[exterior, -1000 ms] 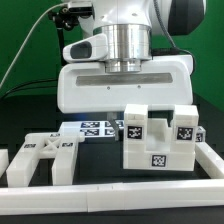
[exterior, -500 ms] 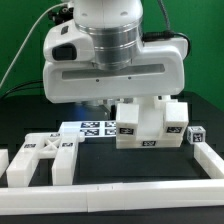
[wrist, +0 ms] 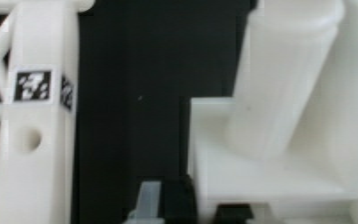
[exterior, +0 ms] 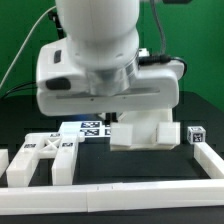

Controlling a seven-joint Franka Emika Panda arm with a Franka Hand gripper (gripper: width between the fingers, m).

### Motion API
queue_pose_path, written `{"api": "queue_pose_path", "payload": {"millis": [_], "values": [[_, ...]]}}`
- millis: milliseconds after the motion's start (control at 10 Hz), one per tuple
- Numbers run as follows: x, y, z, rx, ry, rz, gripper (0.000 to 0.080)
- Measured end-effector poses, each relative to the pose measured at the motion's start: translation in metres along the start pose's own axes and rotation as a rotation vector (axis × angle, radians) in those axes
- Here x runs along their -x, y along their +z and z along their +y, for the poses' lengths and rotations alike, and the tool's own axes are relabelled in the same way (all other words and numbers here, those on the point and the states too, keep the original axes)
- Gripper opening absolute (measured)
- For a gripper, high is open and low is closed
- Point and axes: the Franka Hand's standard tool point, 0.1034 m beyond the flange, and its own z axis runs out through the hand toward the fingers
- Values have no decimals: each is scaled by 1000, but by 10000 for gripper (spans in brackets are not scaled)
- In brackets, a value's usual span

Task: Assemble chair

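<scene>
1. Claw (wrist: 149, 203) pressed together, pinching the chair block's edge.
2. Chair block (exterior: 141, 131) hangs above the table (exterior: 150, 165), held in claw, toward the exterior view's right; a grasp, not a sideways shove.
3. Slotted panel (exterior: 40, 160) lies flat on claw's opposite side, apart.
4. Arm (exterior: 95, 60) low, wrist pointing down at a slant.

Your slotted panel (exterior: 42, 157) is on the exterior view's left, the chair block (exterior: 145, 133) in the middle, the small cube (exterior: 197, 134) further right.
</scene>
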Motion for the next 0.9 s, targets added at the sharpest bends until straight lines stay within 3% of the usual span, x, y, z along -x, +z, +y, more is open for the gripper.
{"api": "queue_pose_path", "payload": {"millis": [200,500,700,900], "values": [[-15,3,10,4,36,-3,34],[-15,4,11,3,37,-7,34],[2,24,13,-8,60,-136,34],[-1,37,13,-10,77,-171,34]]}}
